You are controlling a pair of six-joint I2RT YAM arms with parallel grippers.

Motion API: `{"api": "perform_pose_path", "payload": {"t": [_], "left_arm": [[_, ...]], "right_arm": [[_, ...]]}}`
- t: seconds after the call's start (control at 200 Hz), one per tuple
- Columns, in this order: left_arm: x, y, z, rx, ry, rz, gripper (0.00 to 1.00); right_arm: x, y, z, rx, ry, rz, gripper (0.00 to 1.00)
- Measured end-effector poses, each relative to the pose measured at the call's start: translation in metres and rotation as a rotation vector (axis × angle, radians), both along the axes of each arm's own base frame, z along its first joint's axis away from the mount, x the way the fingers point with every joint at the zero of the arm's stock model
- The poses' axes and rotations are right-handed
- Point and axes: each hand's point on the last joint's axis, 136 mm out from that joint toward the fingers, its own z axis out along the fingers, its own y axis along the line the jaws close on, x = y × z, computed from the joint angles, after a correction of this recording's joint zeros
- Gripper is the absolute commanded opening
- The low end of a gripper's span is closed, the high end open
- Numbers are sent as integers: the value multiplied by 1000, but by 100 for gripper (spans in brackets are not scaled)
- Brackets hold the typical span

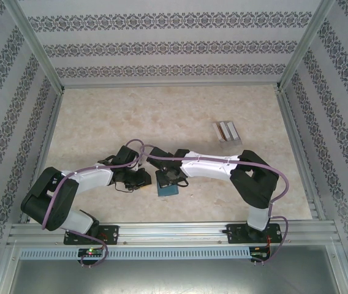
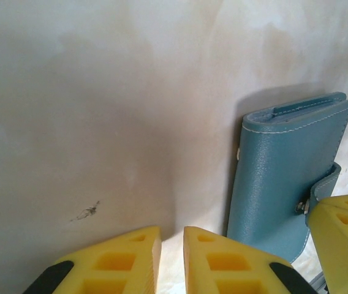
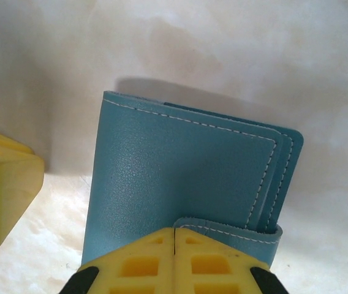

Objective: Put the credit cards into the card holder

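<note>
1. Teal, stitched, leather-look square card holder [image 3: 180, 171] lies folded shut on the pale marbled worktop [image 1: 131, 116], near the middle, between the two arms.
2. The right pincer [image 3: 174, 245] is clenched, its yellow fingertips meeting at the holder's strap tab [image 3: 247, 236]. Whether the tab is pinched between them I cannot tell.
3. The left pincer [image 2: 171, 245] hovers just left of the holder, jaws barely apart, grasping nothing.
4. Far right, well apart, lie the credit cards [image 1: 226, 130], thin pale grey rectangles in a row.
5. The step in hand, I judge, is opening the holder. The next move calls for freeing the strap, folding the cover back while the left pincer steadies it, then fetching a card.
</note>
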Motion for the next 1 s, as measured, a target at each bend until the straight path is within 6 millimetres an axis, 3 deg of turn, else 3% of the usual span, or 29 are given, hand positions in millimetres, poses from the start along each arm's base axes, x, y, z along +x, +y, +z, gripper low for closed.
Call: {"api": "perform_pose_path", "payload": {"t": [0.475,0.764,0.869,1.004], "left_arm": [[1,0,0,-7,5,4,18],[0,0,-1,-6,7,4,18],[1,0,0,-6,6,5,18],[2,0,1,2,9,7,19]], "right_arm": [[0,2,-8,26,-3,-3,0],[4,2,-10,233,56,-58,0],[4,3,-6,280,73,-63,15],[4,3,2,308,66,-50,22]]}}
